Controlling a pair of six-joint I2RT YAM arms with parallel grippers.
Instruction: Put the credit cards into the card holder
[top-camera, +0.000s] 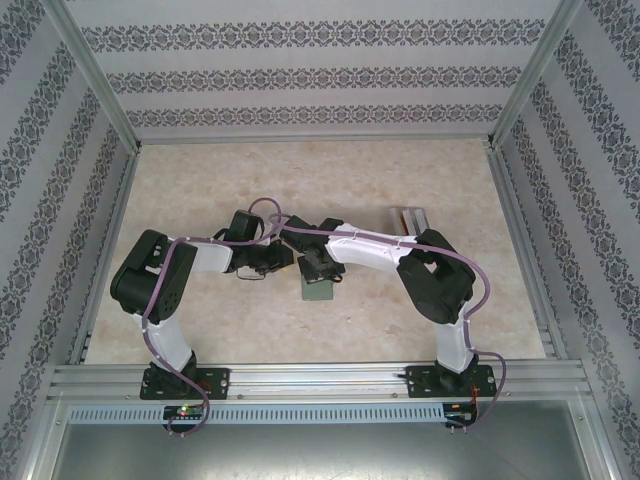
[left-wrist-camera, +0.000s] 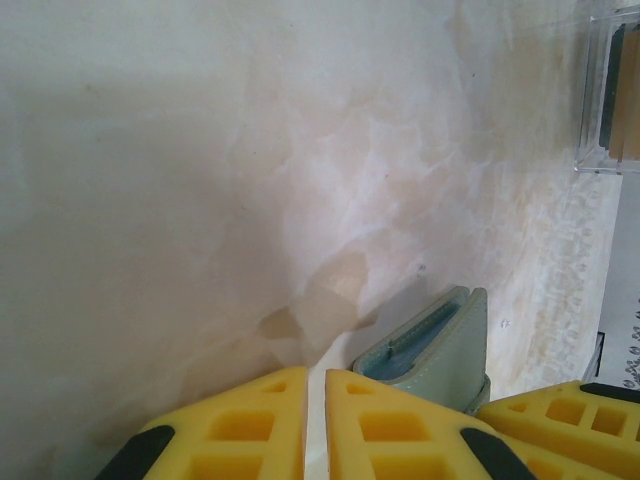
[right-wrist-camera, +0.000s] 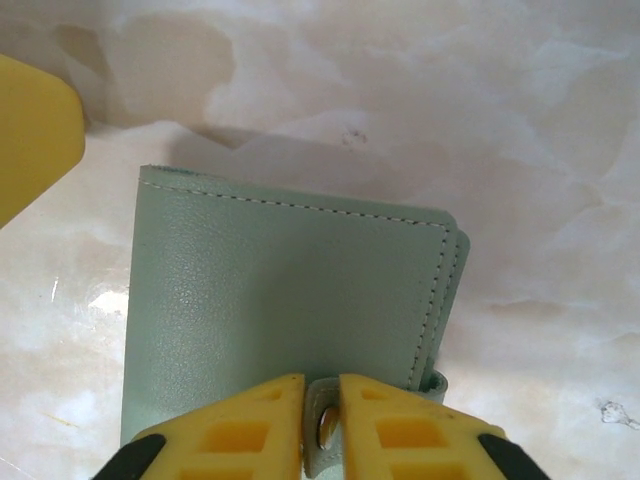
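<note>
- The right gripper (right-wrist-camera: 321, 388) has its yellow fingers drawn close and pinches the closing tab (right-wrist-camera: 322, 440) of the card holder (right-wrist-camera: 290, 290) between them.
- The card holder, sage green and folded, sits mid-table beneath that gripper. Its bluish inside peeks from the fold.
- The left gripper (left-wrist-camera: 316, 378) hangs just left of the card holder with its fingers nearly together. A thin pale slit shows between them, and I cannot tell whether anything is nipped there.
- Both arms crowd over the card holder from either side.
- A clear rack (left-wrist-camera: 605, 100) stands well apart, at the far right of the marble-patterned table (top-camera: 300, 180).
</note>
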